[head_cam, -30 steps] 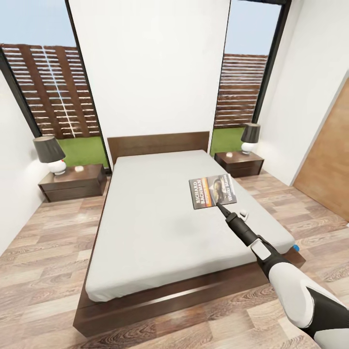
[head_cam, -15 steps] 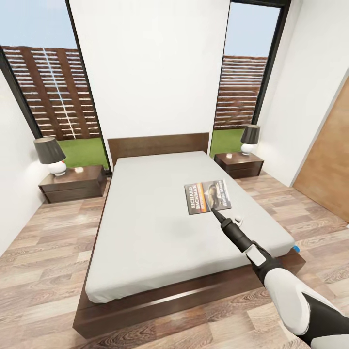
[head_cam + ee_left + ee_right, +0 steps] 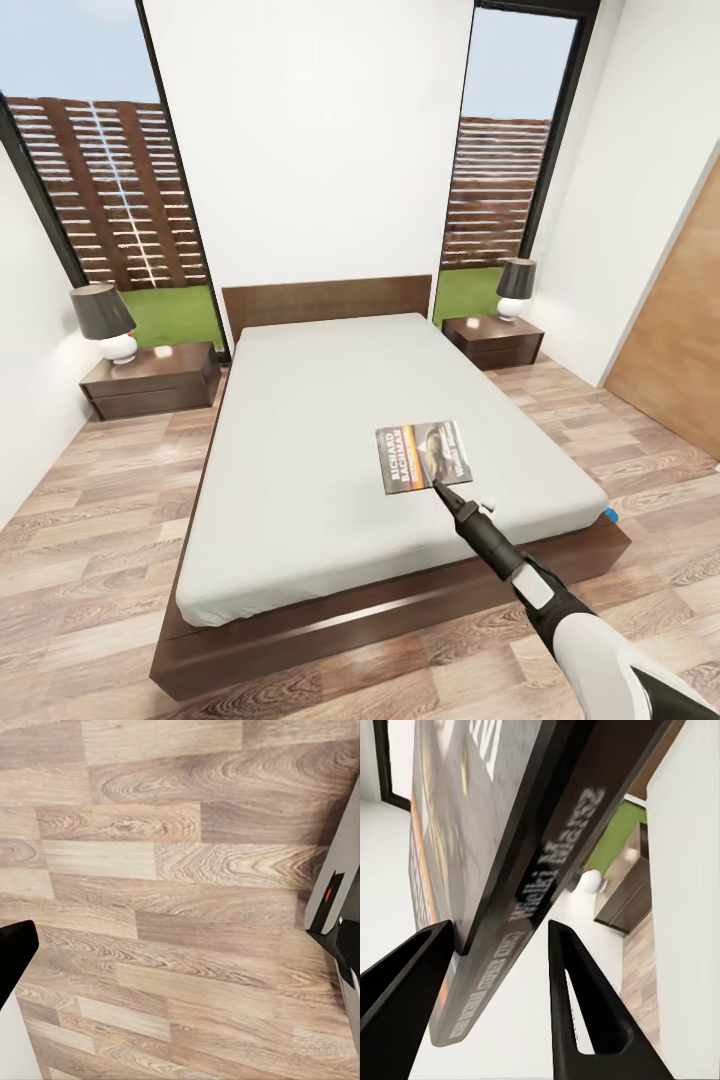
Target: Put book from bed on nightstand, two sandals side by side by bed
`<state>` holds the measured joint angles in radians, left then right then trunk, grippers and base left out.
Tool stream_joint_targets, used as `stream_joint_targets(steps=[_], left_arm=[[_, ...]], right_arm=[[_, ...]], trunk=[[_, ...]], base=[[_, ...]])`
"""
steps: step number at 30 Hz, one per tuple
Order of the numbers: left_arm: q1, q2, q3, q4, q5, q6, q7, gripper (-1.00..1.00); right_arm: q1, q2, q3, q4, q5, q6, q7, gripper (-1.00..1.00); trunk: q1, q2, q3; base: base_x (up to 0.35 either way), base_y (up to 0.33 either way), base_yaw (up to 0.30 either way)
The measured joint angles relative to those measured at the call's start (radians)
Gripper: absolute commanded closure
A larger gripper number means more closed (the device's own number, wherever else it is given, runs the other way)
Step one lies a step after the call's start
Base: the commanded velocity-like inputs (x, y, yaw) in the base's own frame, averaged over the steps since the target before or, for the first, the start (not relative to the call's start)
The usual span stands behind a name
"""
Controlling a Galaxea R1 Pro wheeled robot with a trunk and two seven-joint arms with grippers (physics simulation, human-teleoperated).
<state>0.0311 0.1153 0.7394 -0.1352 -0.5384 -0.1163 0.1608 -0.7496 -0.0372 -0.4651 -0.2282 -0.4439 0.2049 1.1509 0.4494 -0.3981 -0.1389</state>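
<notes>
The book (image 3: 424, 455), a dark paperback with an orange band and white lettering, hangs just over the pale mattress of the bed (image 3: 320, 400), toward its right front part. My right gripper (image 3: 437, 485) is shut on the book's near edge. In the right wrist view the book (image 3: 487, 832) sits clamped between the two black fingers (image 3: 577, 1005). A bit of blue sandal (image 3: 610, 515) peeks out at the bed's front right corner. One nightstand (image 3: 152, 378) stands left of the headboard, the other nightstand (image 3: 494, 340) right of it. My left gripper (image 3: 180, 945) hangs open over plank floor.
Each nightstand carries a lamp: a dark-shaded lamp (image 3: 103, 318) on the left, another lamp (image 3: 516, 285) on the right. A brown wooden door is set in the right wall. Wood-plank floor (image 3: 90, 520) runs along both sides of the bed.
My right arm has drawn back toward the foot of the bed, carrying the book with it toward the front and slightly left. The room has stayed put.
</notes>
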Motion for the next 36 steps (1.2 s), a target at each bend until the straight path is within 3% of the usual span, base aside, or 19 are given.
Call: stream_joint_targets(steps=[8, 28, 36], left_arm=[[0.000, -0.001, 0.000, 0.000, 0.000, 0.000, 0.000, -1.00], [0.000, -0.001, 0.000, 0.000, 0.000, -0.001, 0.000, -1.00], [0.000, -0.001, 0.000, 0.000, 0.000, -0.001, -0.001, -1.00]], right_arm=[[0.014, 0.038, 0.005, 0.003, 0.009, 0.007, 0.006, 1.00], [0.028, 0.053, 0.009, 0.003, 0.015, 0.008, -0.010, 1.00], [0.028, 0.063, 0.008, 0.003, 0.015, 0.007, -0.065, 1.00]], trunk=[[0.000, 0.000, 0.000], [0.000, 0.000, 0.000], [0.000, 0.000, 0.000]], base=[[0.000, 0.000, 0.000], [0.000, 0.000, 0.000], [0.000, 0.000, 0.000]])
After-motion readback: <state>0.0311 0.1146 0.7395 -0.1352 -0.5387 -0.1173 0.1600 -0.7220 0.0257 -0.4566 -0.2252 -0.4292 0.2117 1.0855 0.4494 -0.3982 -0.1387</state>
